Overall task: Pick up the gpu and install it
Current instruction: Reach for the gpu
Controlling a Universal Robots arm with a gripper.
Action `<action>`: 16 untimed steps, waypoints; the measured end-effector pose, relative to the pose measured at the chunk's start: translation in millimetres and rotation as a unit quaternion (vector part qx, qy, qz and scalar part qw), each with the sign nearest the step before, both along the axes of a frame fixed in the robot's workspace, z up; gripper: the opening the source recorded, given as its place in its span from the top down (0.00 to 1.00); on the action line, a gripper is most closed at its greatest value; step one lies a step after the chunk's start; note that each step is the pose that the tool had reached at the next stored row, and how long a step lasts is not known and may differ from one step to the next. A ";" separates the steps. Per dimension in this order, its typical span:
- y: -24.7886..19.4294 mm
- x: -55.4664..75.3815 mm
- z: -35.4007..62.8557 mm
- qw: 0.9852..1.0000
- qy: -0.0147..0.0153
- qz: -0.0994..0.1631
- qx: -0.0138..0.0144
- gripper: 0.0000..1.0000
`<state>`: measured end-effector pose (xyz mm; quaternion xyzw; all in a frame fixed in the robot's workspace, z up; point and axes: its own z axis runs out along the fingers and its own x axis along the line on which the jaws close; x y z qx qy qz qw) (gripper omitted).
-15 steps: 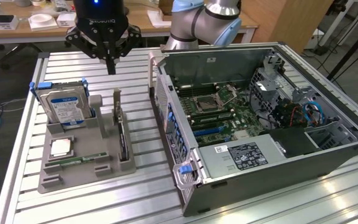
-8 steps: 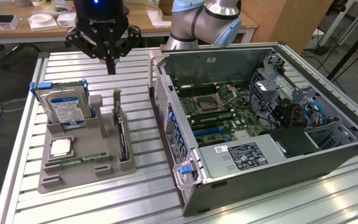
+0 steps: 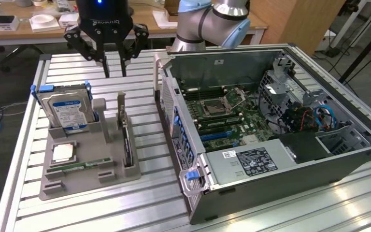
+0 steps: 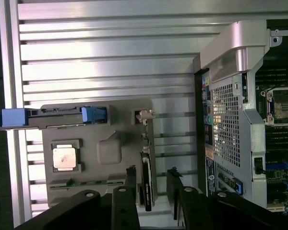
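Plainly the pick-up step is in hand, and nothing is grasped yet. The hand (image 3: 115, 66) hangs spread and empty, well above the grey holder (image 3: 76, 176) on the desk (image 3: 269, 212). The gpu (image 4: 146, 184) stands edge-on in that holder's slot, on the side nearer the open case (image 3: 314, 58). In the wrist view it lies between the lines of the two fingers (image 4: 129, 191). By my judgement, a grasp calls for a straight descent with the fingers astride that slim edge. The card's face is unseen, its near end is in view between the fingers, and the target slot on the board is hard to make out.
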<state>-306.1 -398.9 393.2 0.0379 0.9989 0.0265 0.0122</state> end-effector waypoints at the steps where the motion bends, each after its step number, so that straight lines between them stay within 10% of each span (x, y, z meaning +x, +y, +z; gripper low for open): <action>1: 0.0 0.0 0.0 1.000 0.000 0.000 0.000 0.59; 16: -3.8 0.0 -2.3 1.000 0.000 0.000 0.000 0.53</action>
